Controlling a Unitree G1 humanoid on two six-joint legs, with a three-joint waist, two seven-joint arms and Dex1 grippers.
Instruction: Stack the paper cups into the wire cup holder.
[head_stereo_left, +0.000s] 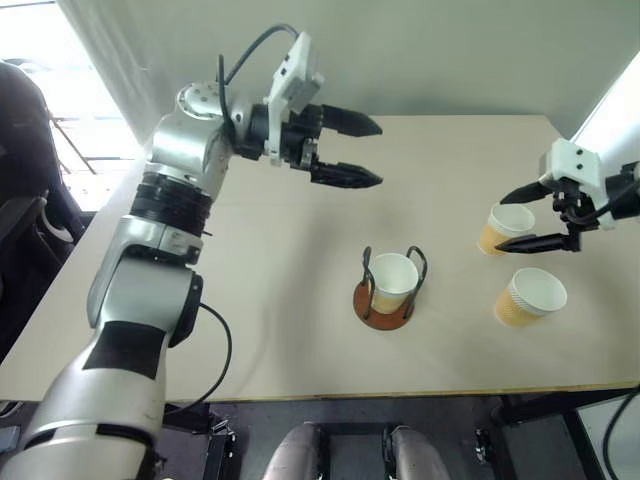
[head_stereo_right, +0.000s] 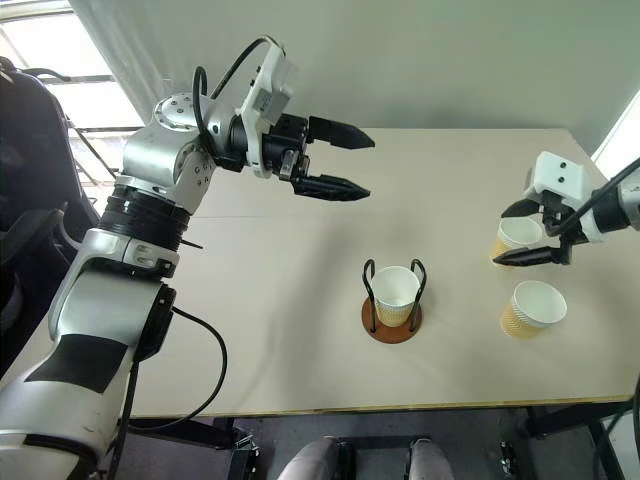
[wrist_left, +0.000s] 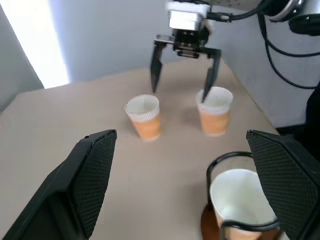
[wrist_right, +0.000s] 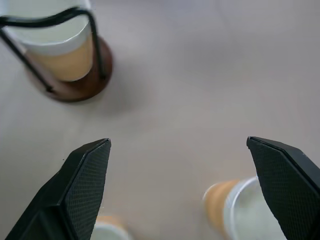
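Right end effector apparently is above 1 loose cup, untouched.

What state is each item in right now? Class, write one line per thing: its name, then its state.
Cup in the holder: upright, seated between the wire loops.
Wire cup holder: upright on the table, holding one cup.
Far loose cup: upright on the table, ungripped, below the right gripper's open fingers.
Near loose cup: upright on the table, free.
Left gripper: open, empty, raised above the table.
Right gripper: open, empty.
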